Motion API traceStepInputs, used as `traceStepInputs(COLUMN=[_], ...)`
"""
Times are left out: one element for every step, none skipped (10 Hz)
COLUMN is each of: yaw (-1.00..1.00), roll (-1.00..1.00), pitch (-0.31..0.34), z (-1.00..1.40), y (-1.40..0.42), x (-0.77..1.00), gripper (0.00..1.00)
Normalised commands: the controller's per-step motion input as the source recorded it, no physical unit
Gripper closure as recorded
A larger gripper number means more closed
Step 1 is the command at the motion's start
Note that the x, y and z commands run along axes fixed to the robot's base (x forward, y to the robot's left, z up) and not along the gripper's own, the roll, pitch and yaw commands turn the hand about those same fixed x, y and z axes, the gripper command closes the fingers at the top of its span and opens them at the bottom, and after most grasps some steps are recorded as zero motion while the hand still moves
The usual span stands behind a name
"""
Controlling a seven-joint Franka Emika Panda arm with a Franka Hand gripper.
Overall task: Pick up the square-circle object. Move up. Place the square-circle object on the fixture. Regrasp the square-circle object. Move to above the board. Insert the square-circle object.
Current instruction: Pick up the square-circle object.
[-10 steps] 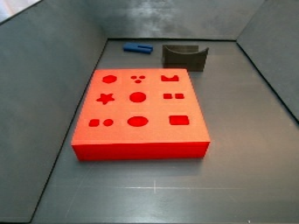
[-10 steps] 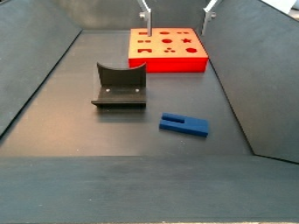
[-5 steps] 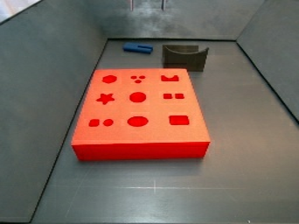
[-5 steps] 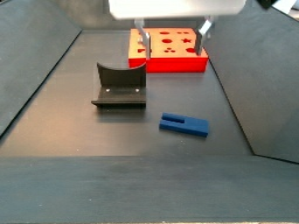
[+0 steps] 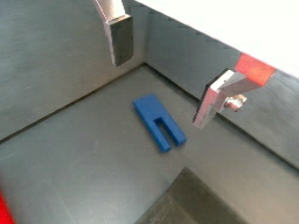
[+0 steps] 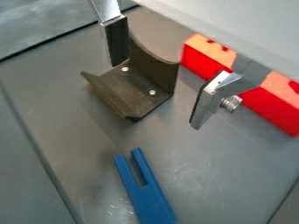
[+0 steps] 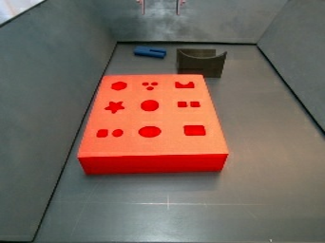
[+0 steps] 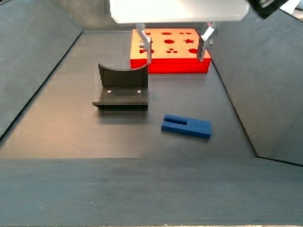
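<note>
The blue square-circle object [image 8: 187,127] lies flat on the floor, also in a side view [image 7: 150,51] and in both wrist views [image 5: 158,122] [image 6: 142,188]. The dark fixture [image 8: 120,86] stands beside it, apart from it, and shows in other views [image 7: 200,61] [image 6: 135,79]. The red board [image 7: 152,119] lies flat; it also shows in other views [image 8: 175,50] [image 6: 251,83]. My gripper [image 8: 174,44] hangs high above the floor, open and empty. Its fingers [image 5: 121,39] stand wide apart, well above the blue object. The fingers [image 7: 159,6] barely show here.
Grey sloping walls [image 7: 51,57] enclose the dark floor [image 8: 142,177] on all sides. A wall rises close behind the blue object in a wrist view [image 5: 187,44].
My gripper has come down and forward into the side views, from over the board towards the fixture and the blue object. In the last half second it has barely moved. The pieces have not moved.
</note>
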Motion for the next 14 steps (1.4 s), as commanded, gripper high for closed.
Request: traceStepInputs(yaw=[-0.90, -0.90, -0.82, -0.56, -0.27, -0.19, -0.29, -0.71, -0.84, -0.87, -0.86, -0.85, -0.81, -0.77], roll=[-0.04, -0.06, -0.08, -0.12, -0.15, -0.20, -0.25, -0.24, -0.17, -0.18, -0.21, -0.24, -0.28, -0.33], pitch=[0.000, 0.000, 0.000, 0.000, 0.000, -0.029, -0.060, -0.144, -0.153, -0.166, -0.177, -0.243, -0.311, -0.301], z=[-0.15, -0.18, -0.27, -0.35, -0.41, -0.42, -0.42, -0.43, -0.33, -0.32, -0.33, -0.28, -0.23, -0.20], y=[0.05, 0.00, 0.06, 0.30, 0.54, 0.58, 0.44, 0.00, 0.00, -0.03, -0.04, -0.07, -0.08, -0.03], x=[0.21, 0.19, 0.04, -0.03, -0.22, -0.27, -0.21, -0.26, -0.19, -0.11, -0.10, -0.09, -0.11, -0.03], gripper=[0.00, 0.00, 0.00, 0.00, 0.00, 0.00, 0.00, 0.00, 0.00, 0.00, 0.00, 0.00, 0.00, 0.00])
